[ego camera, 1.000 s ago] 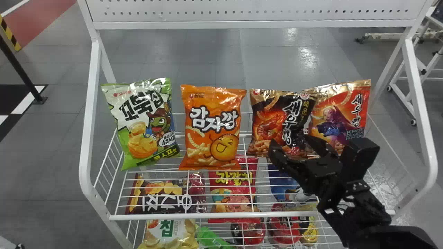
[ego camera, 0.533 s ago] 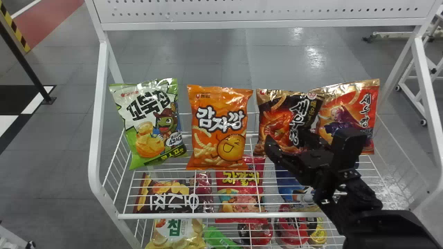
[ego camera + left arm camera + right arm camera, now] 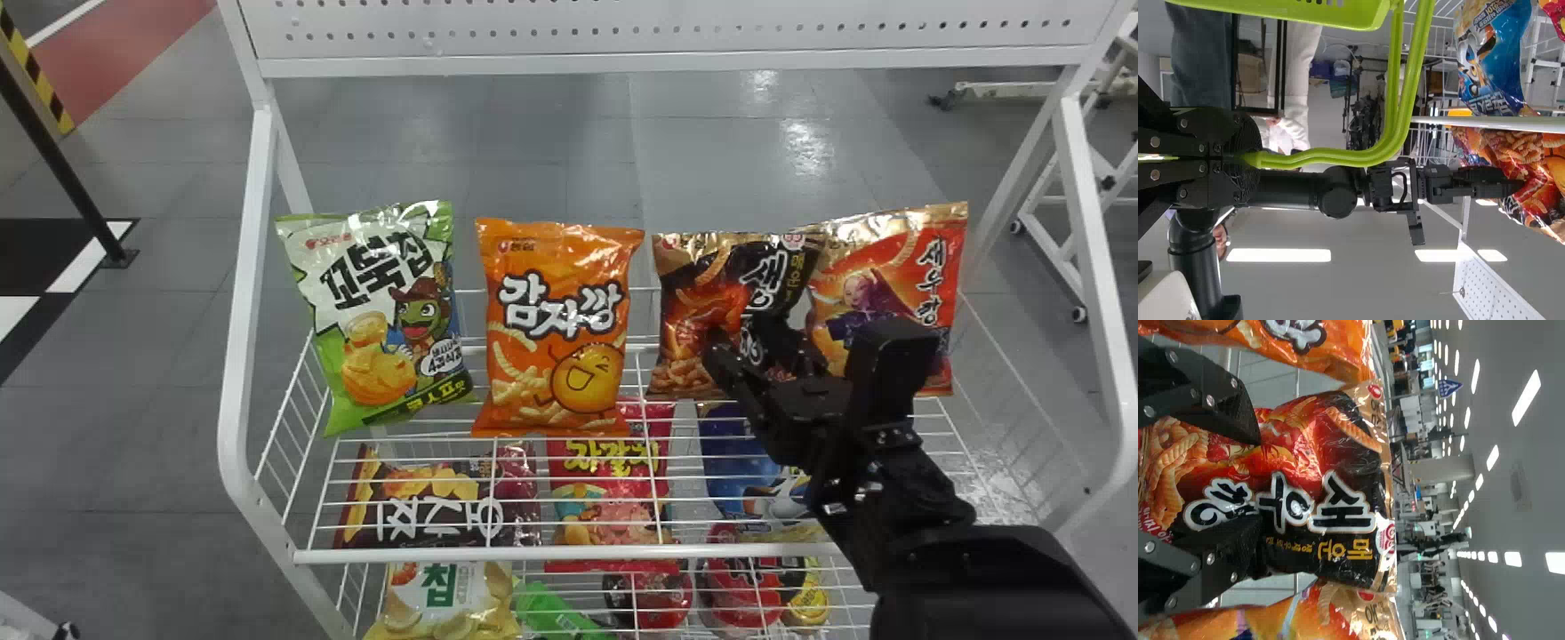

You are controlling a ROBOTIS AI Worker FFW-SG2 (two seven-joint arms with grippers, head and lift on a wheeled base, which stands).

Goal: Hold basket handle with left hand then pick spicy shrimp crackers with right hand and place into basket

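The right claw (image 3: 756,351) is open, its two black fingers spread well apart across the front of the spicy shrimp crackers (image 3: 696,311). In the right wrist view the pack's printed face shows between the fingers, with one fingertip over the picture of the snack and the other over the dark part by the lettering. The fingers are not clamped together on it; whether they already press on the wrapper is hard to make out from these angles.

The spicy shrimp crackers stand upright on the white rack (image 3: 498,556), on the upper shelf, outside the basket (image 3: 1305,9). An orange snack bag (image 3: 556,329) stands to the left of them, with a gap between. Just to the right is a red and gold snack bag (image 3: 938,253), and the two packs' edges overlap in the head view. A green and white bag (image 3: 382,311) stands at the left end of the row.

The left claw (image 3: 1248,159) is closed around the green basket handle (image 3: 1331,159). The handle's two strands come together between its fingers and curve away side by side to the basket.
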